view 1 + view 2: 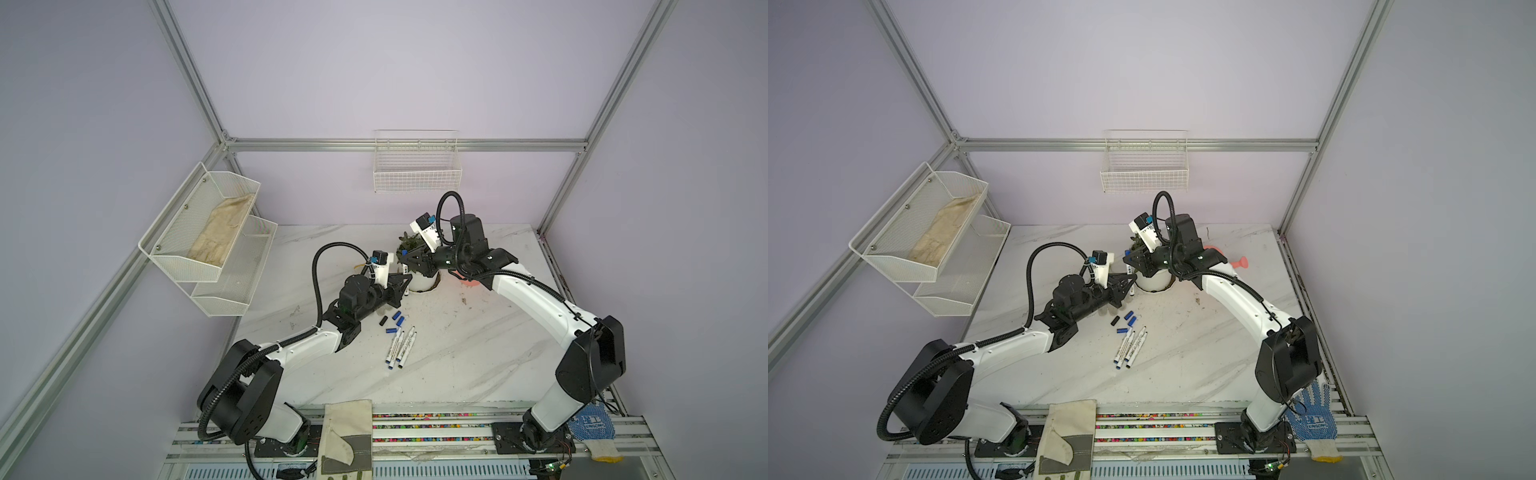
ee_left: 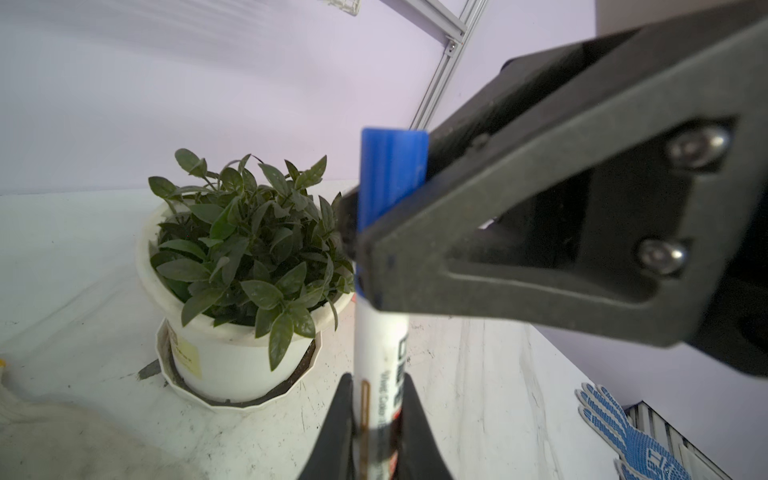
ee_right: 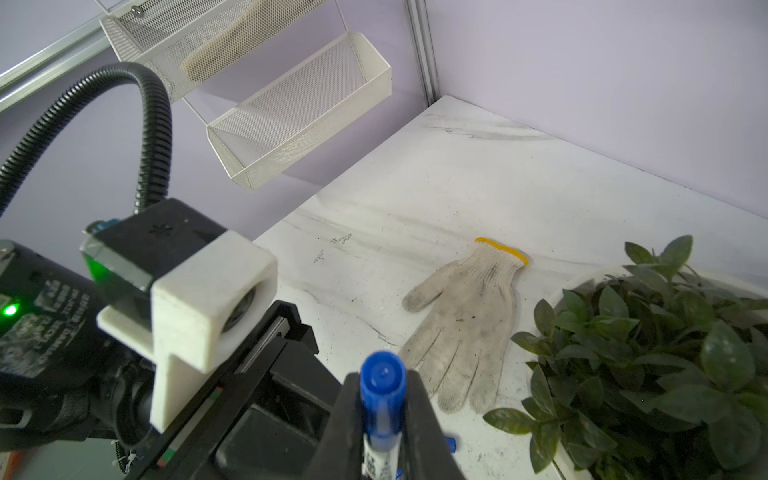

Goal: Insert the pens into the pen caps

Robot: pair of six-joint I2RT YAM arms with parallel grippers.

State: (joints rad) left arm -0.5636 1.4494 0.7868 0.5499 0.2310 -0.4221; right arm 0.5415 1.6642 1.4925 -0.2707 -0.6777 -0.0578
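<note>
A white pen (image 2: 380, 332) stands between the fingers of my left gripper (image 2: 378, 386), which is shut on its barrel. A blue pen cap (image 2: 390, 174) sits over the pen's tip. My right gripper (image 3: 382, 386) is shut on that cap (image 3: 382, 399). In both top views the two grippers meet in front of the plant, left (image 1: 404, 286) below right (image 1: 405, 259). Several more pens (image 1: 399, 347) lie side by side mid-table. Just behind them lie three loose blue caps (image 1: 396, 314) and a black cap (image 1: 383, 321).
A potted plant (image 2: 245, 266) in a white pot stands right behind the grippers. A white work glove (image 3: 465, 324) lies on the table to the left of it. Mesh shelves (image 1: 208, 232) hang on the left wall and a wire basket (image 1: 417, 166) on the back wall. A blue glove (image 1: 594, 424) and a cloth (image 1: 347, 436) lie at the front rail.
</note>
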